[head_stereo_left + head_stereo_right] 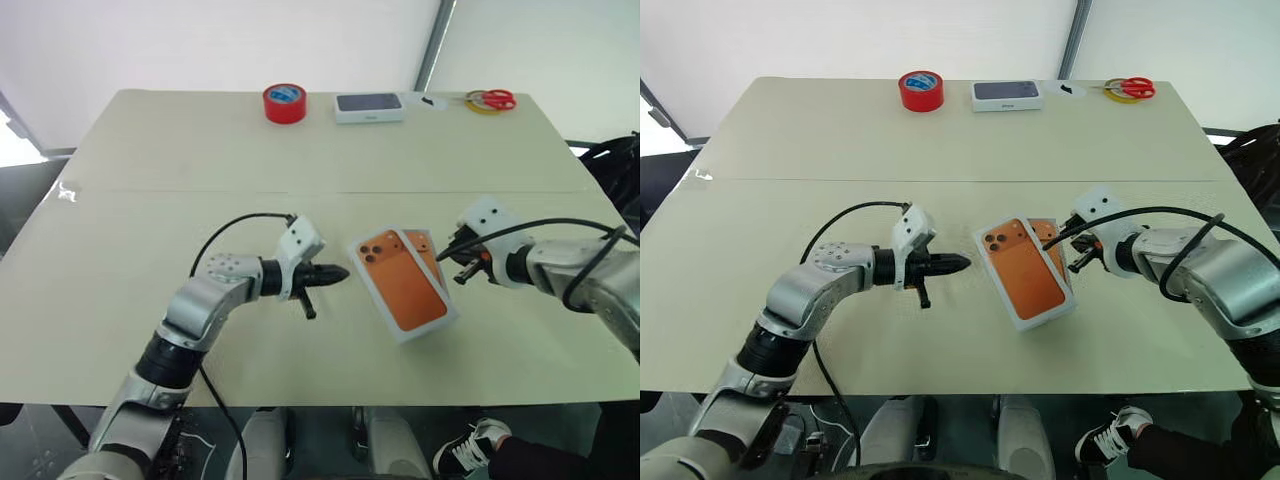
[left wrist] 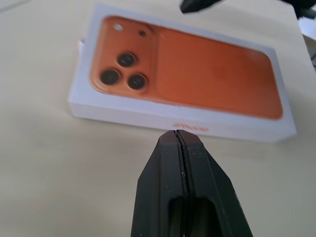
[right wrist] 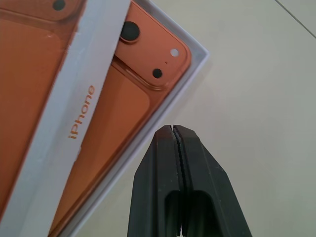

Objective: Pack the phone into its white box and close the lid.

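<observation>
**Lid askew over the boxed phone, both grippers closed and empty**

Head views: on the pale table (image 1: 120, 330) the lid (image 1: 402, 285), its printed orange face up, lies tilted across the white box (image 1: 1061, 243), covering most of it but not seated square; one far corner of the box sticks out from under the lid on the robot's right. The left gripper (image 1: 340, 272) points across at the lid's near-left edge, just short of it, its black fingers pinched together with nothing between them. The right gripper (image 1: 1072, 258) sits just beside the exposed corner of the box, fingers likewise pressed together and empty. At the far edge of the table stand a red tape roll (image 1: 285, 103), a white box with a dark top (image 1: 369, 106) and red-handled scissors (image 1: 491, 99).

Left wrist view: the closed fingertips (image 2: 177, 143) hover close in front of the lid's long white side wall.

Right wrist view: the phone (image 3: 148, 69) lies inside the white box, its camera bump visible at the uncovered corner, while the lid's side wall, marked "iPhone", slants over it. The shut fingertips (image 3: 175, 136) are near the box's rim, apart from it.
</observation>
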`<state>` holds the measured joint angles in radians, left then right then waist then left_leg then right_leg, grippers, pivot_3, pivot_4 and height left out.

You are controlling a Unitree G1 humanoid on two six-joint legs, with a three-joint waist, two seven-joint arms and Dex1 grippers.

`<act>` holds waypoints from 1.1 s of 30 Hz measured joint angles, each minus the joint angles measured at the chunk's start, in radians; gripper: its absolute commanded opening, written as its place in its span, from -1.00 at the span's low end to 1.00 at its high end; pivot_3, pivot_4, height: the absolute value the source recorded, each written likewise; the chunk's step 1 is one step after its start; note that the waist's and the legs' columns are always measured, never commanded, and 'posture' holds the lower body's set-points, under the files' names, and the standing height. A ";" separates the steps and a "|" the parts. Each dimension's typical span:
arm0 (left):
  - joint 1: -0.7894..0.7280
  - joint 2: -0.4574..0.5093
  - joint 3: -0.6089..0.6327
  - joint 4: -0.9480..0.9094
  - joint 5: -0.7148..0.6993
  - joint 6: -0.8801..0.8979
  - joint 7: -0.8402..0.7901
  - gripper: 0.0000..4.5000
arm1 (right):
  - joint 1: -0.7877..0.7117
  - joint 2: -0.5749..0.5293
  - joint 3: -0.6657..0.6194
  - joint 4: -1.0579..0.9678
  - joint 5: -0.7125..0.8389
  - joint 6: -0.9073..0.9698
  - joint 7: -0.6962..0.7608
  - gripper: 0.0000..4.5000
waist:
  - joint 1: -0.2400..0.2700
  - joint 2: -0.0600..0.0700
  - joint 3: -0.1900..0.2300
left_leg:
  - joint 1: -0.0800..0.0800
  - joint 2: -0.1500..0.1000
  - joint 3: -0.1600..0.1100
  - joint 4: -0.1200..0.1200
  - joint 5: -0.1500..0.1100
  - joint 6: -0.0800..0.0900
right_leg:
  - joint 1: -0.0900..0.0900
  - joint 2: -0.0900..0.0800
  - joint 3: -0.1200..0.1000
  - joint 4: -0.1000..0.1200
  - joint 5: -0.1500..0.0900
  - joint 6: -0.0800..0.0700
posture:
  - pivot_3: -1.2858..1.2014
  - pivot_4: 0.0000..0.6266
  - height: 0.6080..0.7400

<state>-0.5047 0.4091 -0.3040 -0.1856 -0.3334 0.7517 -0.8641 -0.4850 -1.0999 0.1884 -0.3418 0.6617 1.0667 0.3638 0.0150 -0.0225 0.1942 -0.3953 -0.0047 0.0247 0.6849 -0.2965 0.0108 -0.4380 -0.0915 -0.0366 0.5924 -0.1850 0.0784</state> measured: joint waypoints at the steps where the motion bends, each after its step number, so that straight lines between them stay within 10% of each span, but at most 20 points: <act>1: -0.001 0.001 -0.022 0.001 0.012 -0.003 -0.001 -1.00 | 0.000 0.006 0.000 0.000 -0.015 0.000 0.014 -0.99 | 0.000 0.000 0.000 | 0.000 0.000 0.000 0.000 0.000 0.000 | 0.000 0.000 0.000 0.000 0.000 0.000 | 0.03 -0.52 0.95; 33: -0.130 -0.347 -0.005 0.300 0.134 -0.093 0.247 -1.00 | 0.053 0.100 -0.047 -0.065 -0.220 0.086 0.138 -0.99 | -0.001 0.000 0.000 | 0.001 0.000 0.000 0.001 0.000 0.000 | 0.000 0.000 0.000 0.002 0.002 0.003 | 0.03 -0.52 0.95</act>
<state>-0.6346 0.0620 -0.3086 0.1143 -0.1992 0.6584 -0.6167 -0.4315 -0.9995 0.1414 -0.4066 0.4416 1.1528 0.5022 0.0137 -0.0225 0.1941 -0.3945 -0.0050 0.0247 0.6858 -0.2965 0.0107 -0.4378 -0.0914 -0.0363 0.5943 -0.1830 0.0811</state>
